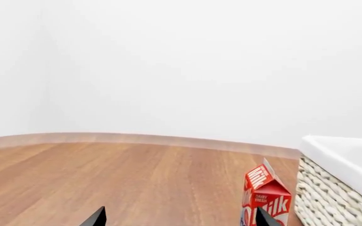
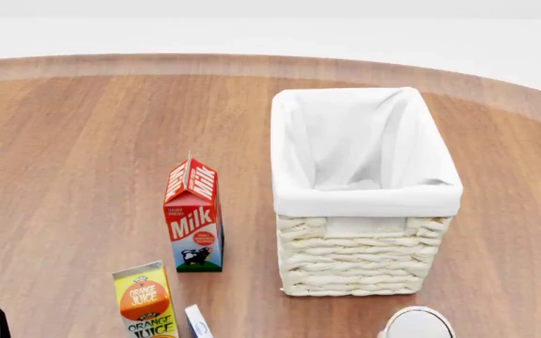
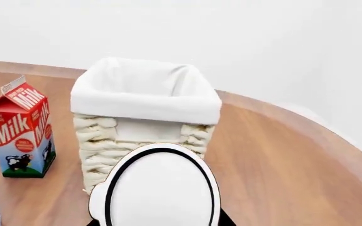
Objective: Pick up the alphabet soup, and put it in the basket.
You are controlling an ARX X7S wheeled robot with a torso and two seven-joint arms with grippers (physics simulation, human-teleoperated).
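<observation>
The alphabet soup (image 3: 157,188), clasped by the right gripper (image 3: 159,222), faces the basket (image 3: 144,89) on a wooden table (image 3: 275,160) against white walls.

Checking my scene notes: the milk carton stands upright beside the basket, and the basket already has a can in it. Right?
Not quite. The milk carton does stand upright beside the basket, but the head view shows only white lining inside the basket, no can.

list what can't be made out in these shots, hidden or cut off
- Can: right wrist view shows only its white top; label unseen. Head view's bottom edge cuts it.
- Right pincer: barely visible beneath the can; open or shut unclear.
- Left pincer: only two dark fingertips above the frame edge.
- Orange juice carton: lower part cut off.
- Basket: floor hidden by lining.
</observation>
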